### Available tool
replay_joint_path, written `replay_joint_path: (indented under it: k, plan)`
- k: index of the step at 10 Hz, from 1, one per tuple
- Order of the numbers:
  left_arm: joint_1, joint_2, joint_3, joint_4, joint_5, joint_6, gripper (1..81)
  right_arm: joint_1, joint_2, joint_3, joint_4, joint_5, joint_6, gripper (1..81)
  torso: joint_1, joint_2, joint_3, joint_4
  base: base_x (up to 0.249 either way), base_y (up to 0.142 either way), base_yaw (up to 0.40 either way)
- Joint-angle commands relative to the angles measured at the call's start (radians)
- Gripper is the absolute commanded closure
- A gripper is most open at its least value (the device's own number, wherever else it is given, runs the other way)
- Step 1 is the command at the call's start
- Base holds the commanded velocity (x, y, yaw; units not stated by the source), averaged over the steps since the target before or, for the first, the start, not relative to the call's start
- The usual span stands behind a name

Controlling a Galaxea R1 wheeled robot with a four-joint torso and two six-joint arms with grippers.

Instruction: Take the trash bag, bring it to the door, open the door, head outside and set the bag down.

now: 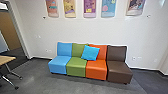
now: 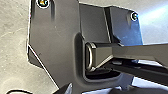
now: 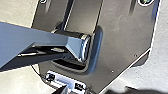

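Note:
At the left of the head view a framed opening [image 1: 18, 30] stands in the wall, and a wood-coloured panel [image 1: 10, 31] shows beyond it; I cannot tell if that panel is a door. A small pointed part of my left gripper [image 2: 67, 89] shows at the edge of the left wrist view, beside the robot's own plate. In the right wrist view, a dark tip of my right gripper [image 3: 62, 90] shows in front of a pale fitting. Whether either gripper bears a bag, I cannot tell.
Blue, green, orange and brown seats [image 1: 120, 70] stand in a row against the white wall, with a bright blue cushion [image 1: 90, 52] on them. A light wooden table [image 1: 6, 59] with metal legs is at the left. Grey carpet [image 1: 37, 80] lies in front, and posters hang above.

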Motion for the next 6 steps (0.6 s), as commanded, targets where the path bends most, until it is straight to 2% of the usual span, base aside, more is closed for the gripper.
replay_joint_path:
  k: [1,2,4,5,6]
  plan:
    - [-0.032,-0.014,0.011,-0.003,0.059,0.006,1.0,0.027,0.000,0.021,-0.001,-0.069,-0.003,1.0,0.000,0.000,0.000,0.000,0.000,0.000,0.000]
    - [-0.032,-0.036,0.024,-0.006,0.059,-0.003,1.0,0.029,-0.003,0.035,-0.001,-0.072,-0.004,1.0,0.000,0.000,0.000,0.000,0.000,0.000,0.000]
    - [-0.035,-0.148,0.184,-0.007,0.059,-0.007,1.0,0.032,-0.049,0.110,-0.002,-0.080,-0.004,1.0,0.000,0.000,0.000,0.000,0.000,0.000,0.000]
    - [-0.038,-0.239,0.315,-0.016,0.059,-0.007,1.0,0.031,-0.107,0.202,0.005,-0.077,-0.003,1.0,0.000,0.000,0.000,0.000,0.000,0.000,0.000]
    - [-0.043,-0.276,0.354,-0.026,0.059,-0.007,1.0,0.030,-0.149,0.269,0.010,-0.077,-0.001,1.0,0.000,0.000,0.000,0.000,0.000,0.000,0.000]
